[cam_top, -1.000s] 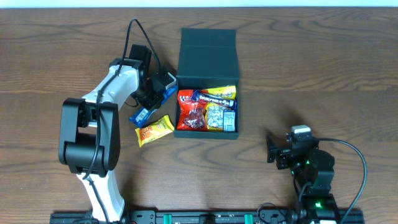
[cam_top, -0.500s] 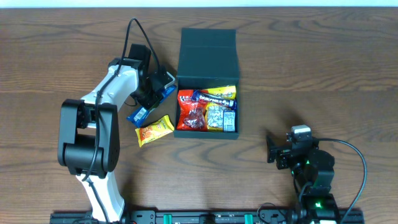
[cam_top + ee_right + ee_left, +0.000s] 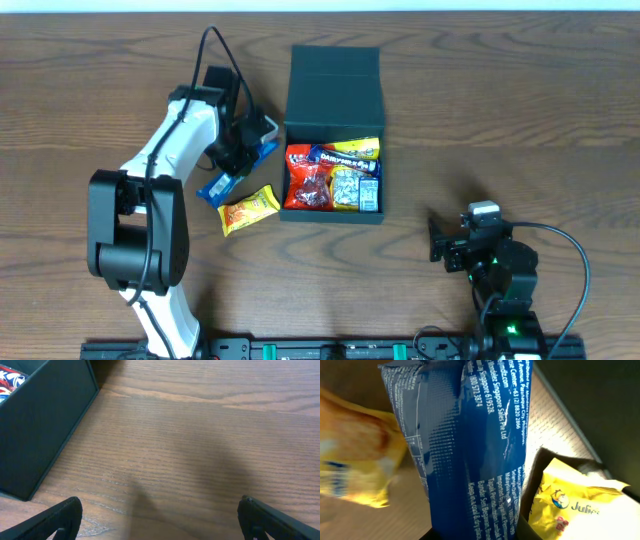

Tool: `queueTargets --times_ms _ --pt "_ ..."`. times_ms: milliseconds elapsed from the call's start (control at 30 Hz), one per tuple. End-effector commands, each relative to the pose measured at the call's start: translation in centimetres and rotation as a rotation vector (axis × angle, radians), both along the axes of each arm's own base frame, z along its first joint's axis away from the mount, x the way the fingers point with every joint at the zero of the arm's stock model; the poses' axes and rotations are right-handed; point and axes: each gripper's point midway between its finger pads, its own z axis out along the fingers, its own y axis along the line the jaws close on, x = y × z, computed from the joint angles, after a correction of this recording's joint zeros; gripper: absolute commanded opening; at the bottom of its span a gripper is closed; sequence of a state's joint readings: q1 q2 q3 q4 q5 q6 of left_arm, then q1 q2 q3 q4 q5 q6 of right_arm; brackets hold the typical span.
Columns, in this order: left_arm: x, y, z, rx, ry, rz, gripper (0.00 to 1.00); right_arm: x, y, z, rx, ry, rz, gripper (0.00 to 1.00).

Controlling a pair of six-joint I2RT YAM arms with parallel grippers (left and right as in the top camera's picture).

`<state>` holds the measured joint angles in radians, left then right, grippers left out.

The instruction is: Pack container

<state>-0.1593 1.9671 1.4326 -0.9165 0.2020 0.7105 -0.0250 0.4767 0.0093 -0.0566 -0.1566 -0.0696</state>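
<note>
The left claw gripped a blue packet. The open box stood immediately to its right, and a yellow packet lay just below. The right claw stood open over bare surface, the box at its left. Since the earlier frame, the left claw had drifted slightly leftward.

Blue packet, white small print running lengthwise: "Singapore 619528", "800 372 3874", "(2) 8820 2866", "City, Philippines", "Singapore Sales Pte Ltd". Remaining lines too fine or cut by frame edge.
Yellow packet: dark-blue "Julie", rest cut off.
Overhead view: dark wrapper inside container, yellow lettering, seemingly "DAIRYMILK". Other wrappers' print too small to read.
</note>
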Motion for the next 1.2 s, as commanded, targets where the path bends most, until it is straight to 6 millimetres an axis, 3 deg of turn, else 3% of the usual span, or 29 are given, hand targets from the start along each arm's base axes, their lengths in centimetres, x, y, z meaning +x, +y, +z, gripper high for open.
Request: queueTargets --times_ms 0,300,600,767,1167 --pt "1.6 -0.4 3.4 -0.009 -0.078 -0.007 0.20 0.0 -0.2 -0.1 0.003 0.000 -0.011 0.99" --pt "1.6 -3.7 5.8 -0.015 -0.109 -0.138 0.19 0.0 -0.2 -0.1 0.003 -0.001 -0.011 0.99" --pt "1.7 -4.2 8.5 -0.015 -0.120 -0.177 0.17 0.0 -0.2 -0.1 0.003 -0.001 -0.011 0.99" --pt "1.4 -5.5 9.3 -0.040 -0.124 -0.210 0.17 0.0 -0.2 -0.1 0.003 0.000 -0.011 0.99" --pt "0.0 -10.3 10.1 -0.099 -0.191 -0.585 0.18 0.0 -0.2 -0.1 0.003 -0.001 -0.011 0.99"
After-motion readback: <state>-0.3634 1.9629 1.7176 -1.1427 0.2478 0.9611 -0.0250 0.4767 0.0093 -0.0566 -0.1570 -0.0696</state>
